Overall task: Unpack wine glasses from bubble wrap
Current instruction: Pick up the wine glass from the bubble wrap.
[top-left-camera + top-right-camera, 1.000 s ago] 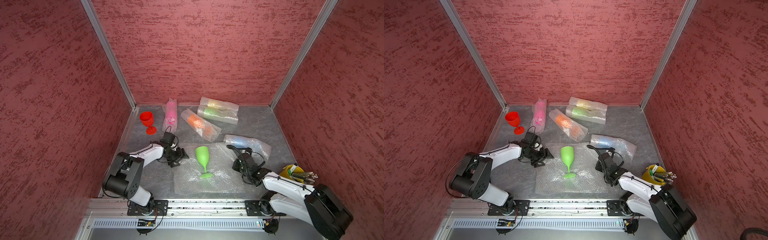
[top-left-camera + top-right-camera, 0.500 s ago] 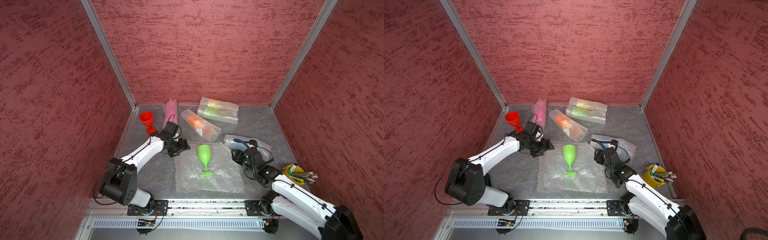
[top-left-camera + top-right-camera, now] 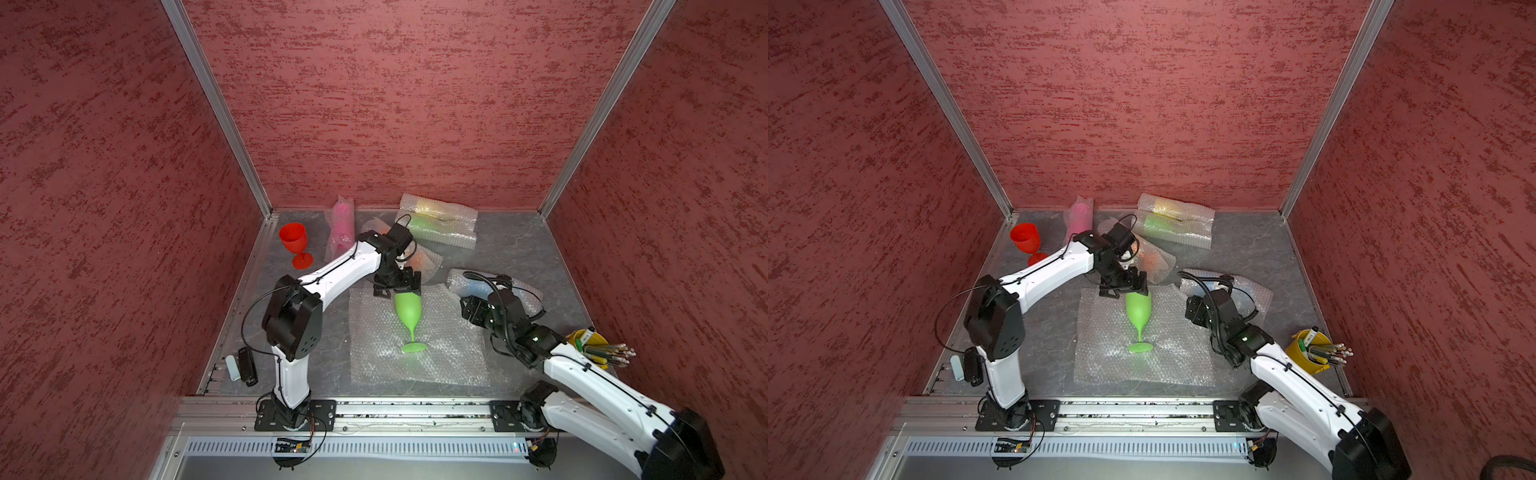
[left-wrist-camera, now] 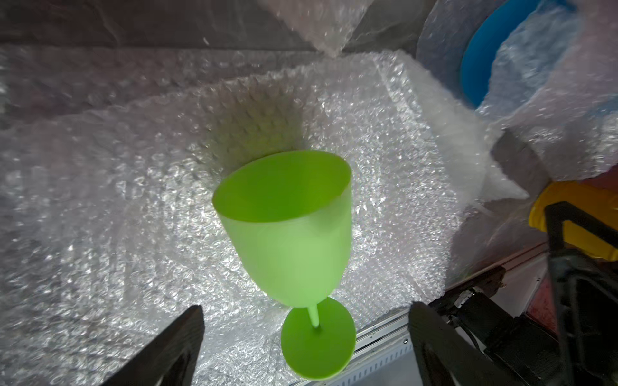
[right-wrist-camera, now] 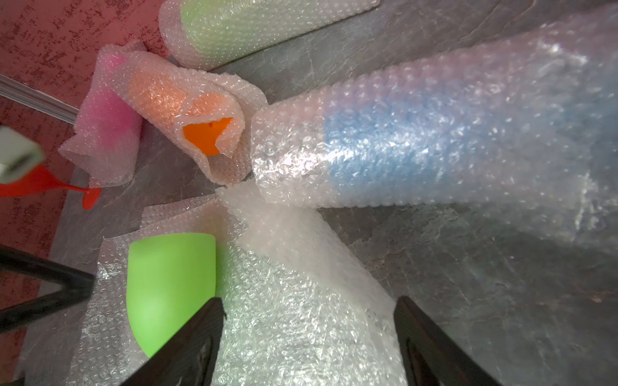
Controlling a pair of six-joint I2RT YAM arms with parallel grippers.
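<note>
In a top view a light green goblet (image 3: pixel 1139 318) lies on its side on a flat bubble wrap sheet (image 3: pixel 1175 365) near the front of the grey floor (image 3: pixel 1246 245); the left gripper (image 3: pixel 1124 291) hangs right at its rim; the right gripper (image 3: pixel 1192 312) sits by the sheet's edge, just in front of a blue wrapped goblet (image 3: pixel 1252 293). Farther back lie a pink wrapped goblet (image 3: pixel 1079 216), an orange wrapped goblet (image 3: pixel 1154 261), and a yellow wrapped goblet (image 3: pixel 1177 206) beside a green wrapped goblet (image 3: pixel 1177 227); a bare red goblet (image 3: pixel 1025 241) stands upright on the left arm's side; a yellow cup (image 3: pixel 1302 353) of utensils stands on the right arm's side.
</note>
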